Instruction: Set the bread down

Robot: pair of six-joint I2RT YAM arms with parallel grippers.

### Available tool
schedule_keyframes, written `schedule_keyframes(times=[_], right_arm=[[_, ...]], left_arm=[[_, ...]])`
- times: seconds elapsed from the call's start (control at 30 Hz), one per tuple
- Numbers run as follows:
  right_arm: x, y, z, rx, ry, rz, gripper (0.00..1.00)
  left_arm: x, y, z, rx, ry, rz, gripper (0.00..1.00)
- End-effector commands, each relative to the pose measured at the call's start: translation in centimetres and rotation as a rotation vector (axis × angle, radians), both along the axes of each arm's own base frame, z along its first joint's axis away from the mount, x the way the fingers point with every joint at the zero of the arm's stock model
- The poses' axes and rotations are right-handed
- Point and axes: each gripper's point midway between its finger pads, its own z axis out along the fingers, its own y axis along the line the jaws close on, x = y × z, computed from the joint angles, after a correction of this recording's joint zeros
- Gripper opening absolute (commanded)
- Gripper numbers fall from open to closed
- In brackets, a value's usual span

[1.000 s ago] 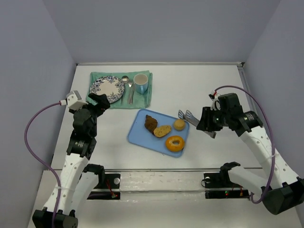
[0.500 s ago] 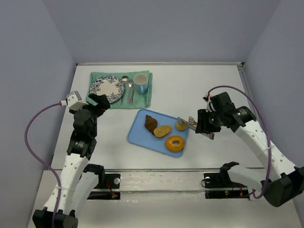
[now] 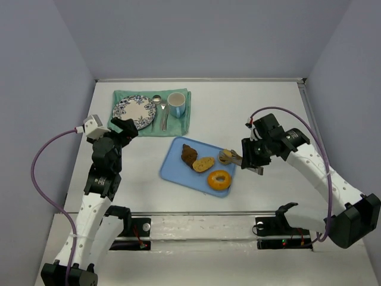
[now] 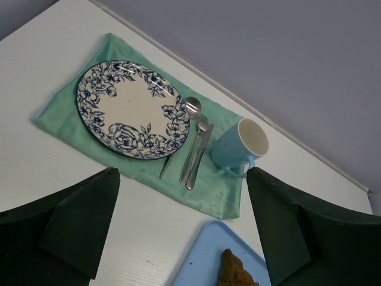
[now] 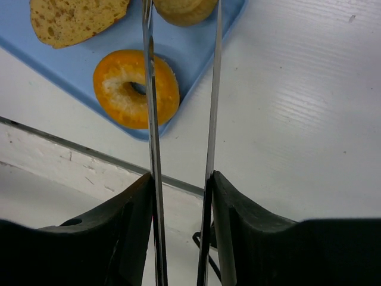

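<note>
The bread, a small round golden-tan bun (image 3: 225, 157), sits at the right end of the blue tray (image 3: 175, 171). My right gripper (image 3: 251, 156) is shut on metal tongs (image 3: 236, 157), whose two blades reach left to either side of the bun. In the right wrist view the blades (image 5: 150, 107) run up from my right gripper (image 5: 181, 179) and flank the bun (image 5: 181, 8) at the top edge. My left gripper (image 3: 122, 127) is open and empty, raised left of the tray. In its own view the left gripper (image 4: 183, 176) stands above the green cloth.
The tray also holds an orange bagel (image 3: 219, 179), an oval tan slice (image 3: 204, 164) and a dark brown piece (image 3: 189, 155). At the back left a green cloth (image 3: 186, 122) carries a blue-patterned plate (image 3: 134, 110), a spoon and fork (image 3: 159, 110) and a blue mug (image 3: 177, 104).
My right arm has moved left with the tongs. Their blades, first right of the tray, now flank the bun. The left arm has not moved.
</note>
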Motion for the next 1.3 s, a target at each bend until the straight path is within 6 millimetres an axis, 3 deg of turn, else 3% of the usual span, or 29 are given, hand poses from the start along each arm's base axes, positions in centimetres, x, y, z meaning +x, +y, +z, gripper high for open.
schedule_keyframes(times=[0.0,0.07,0.2,0.33,0.37,0.5,0.53,0.7,0.73,0.77,0.8,0.83,0.87,0.9,0.93,0.97,1.0,1.03,1.07,1.1,1.13,1.17,1.2,1.27], right_arm=[[0.9,0.6,1.7,0.009,-0.057,0.023,0.40],[1.0,0.7,1.9,0.001,-0.066,0.028,0.29],[1.6,0.4,2.7,-0.009,-0.105,0.011,0.17],[3.1,1.6,6.1,0.078,-0.254,0.020,0.10],[3.9,2.5,7.7,0.134,-0.323,0.033,0.07],[5.2,6.2,11.0,0.271,-0.445,0.136,0.07],[4.9,7.6,11.7,0.302,-0.464,0.186,0.07],[7.3,14.1,16.2,0.408,-0.658,0.355,0.07],[7.9,15.2,16.6,0.417,-0.676,0.374,0.07],[9.5,16.9,15.8,0.410,-0.677,0.383,0.07],[10.4,18.1,17.1,0.413,-0.721,0.404,0.07],[11.6,18.9,17.1,0.403,-0.732,0.406,0.07],[13.3,20.8,14.9,0.379,-0.709,0.418,0.07],[14.4,21.7,14.5,0.377,-0.707,0.417,0.07],[15.6,22.8,16.1,0.397,-0.742,0.418,0.07],[17.2,24.6,13.2,0.381,-0.698,0.436,0.07],[18.3,25.4,12.7,0.376,-0.699,0.434,0.07],[19.2,26.2,12.4,0.375,-0.704,0.435,0.08],[20.2,27.3,13.9,0.401,-0.744,0.452,0.08],[21.5,28.7,10.9,0.383,-0.698,0.459,0.11],[21.8,29.6,10.4,0.397,-0.682,0.479,0.11],[22.0,30.8,11.9,0.421,-0.704,0.499,0.11],[22.9,31.8,9.2,0.410,-0.661,0.502,0.12],[23.8,32.7,7.8,0.407,-0.647,0.506,0.13]], left_arm=[[-0.2,0.3,1.5,-0.013,-0.067,0.016,0.99],[-0.3,0.3,1.6,-0.014,-0.070,0.013,0.99],[-0.4,0.3,1.6,-0.012,-0.070,0.014,0.99],[-0.3,0.3,1.5,-0.011,-0.064,0.013,0.99],[-0.2,0.2,1.5,-0.010,-0.059,0.011,0.99],[0.0,0.4,1.2,-0.011,-0.035,0.022,0.99],[0.0,0.4,1.1,-0.012,-0.028,0.024,0.99],[0.1,0.4,0.7,-0.037,0.005,0.033,0.99],[0.0,0.4,0.6,-0.064,0.008,0.044,0.99],[-0.2,0.6,0.3,-0.073,0.027,0.060,0.99],[-0.4,0.8,0.2,-0.086,0.031,0.070,0.99],[-0.5,0.8,0.0,-0.095,0.037,0.076,0.99],[-0.7,0.9,0.2,-0.112,0.026,0.085,0.99],[-1.0,1.0,-0.3,-0.116,0.046,0.090,0.99],[-1.2,1.1,-0.3,-0.124,0.047,0.096,0.99],[-1.5,1.1,-0.5,-0.144,0.051,0.100,0.99],[-1.7,1.0,-0.6,-0.154,0.053,0.097,0.99],[-1.8,0.9,-0.6,-0.161,0.046,0.091,0.99],[-2.0,0.9,-0.4,-0.163,0.037,0.084,0.99],[-2.1,0.9,-0.8,-0.164,0.042,0.084,0.99],[-2.3,0.9,-0.9,-0.164,0.042,0.086,0.99],[-2.4,1.1,-1.2,-0.161,0.052,0.093,0.99],[-2.5,1.3,-1.3,-0.161,0.056,0.104,0.99],[-2.6,1.4,-1.6,-0.160,0.066,0.112,0.99]])
